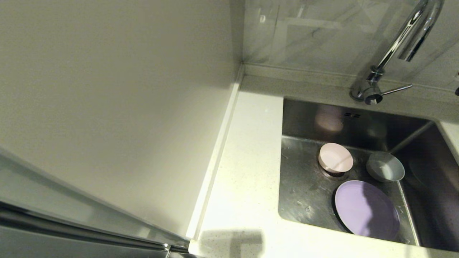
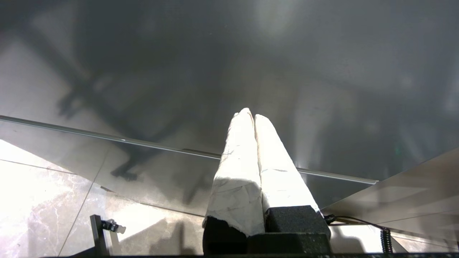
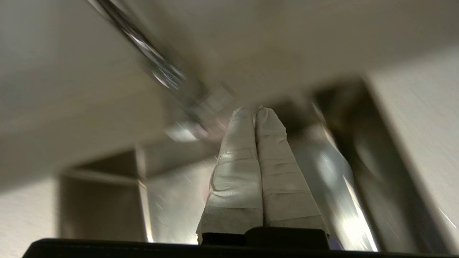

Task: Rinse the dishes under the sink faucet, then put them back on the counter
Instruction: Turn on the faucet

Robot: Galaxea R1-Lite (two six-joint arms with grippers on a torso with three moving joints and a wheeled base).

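Note:
All three dishes lie in the steel sink [image 1: 304, 193]. The pale pink bowl [image 1: 335, 157] sits over the drain. To its right is the blue-grey bowl [image 1: 385, 166], and the lilac plate [image 1: 366, 209] lies flat near the front. The chrome faucet [image 1: 398, 46] rises behind the basin, its lever [image 1: 396, 89] pointing right. Neither arm shows in the head view. My right gripper [image 3: 254, 109] is shut and empty above the sink [image 3: 179, 200], close to the faucet [image 3: 150, 61]. My left gripper [image 2: 251, 114] is shut and empty, down by a dark cabinet front.
The white speckled counter [image 1: 244, 172] runs left of and in front of the sink, with a raised rim [image 1: 215, 157] against the beige wall panel [image 1: 107, 100]. A marble backsplash [image 1: 315, 32] stands behind the faucet. Tiled floor [image 2: 43, 200] lies below the left gripper.

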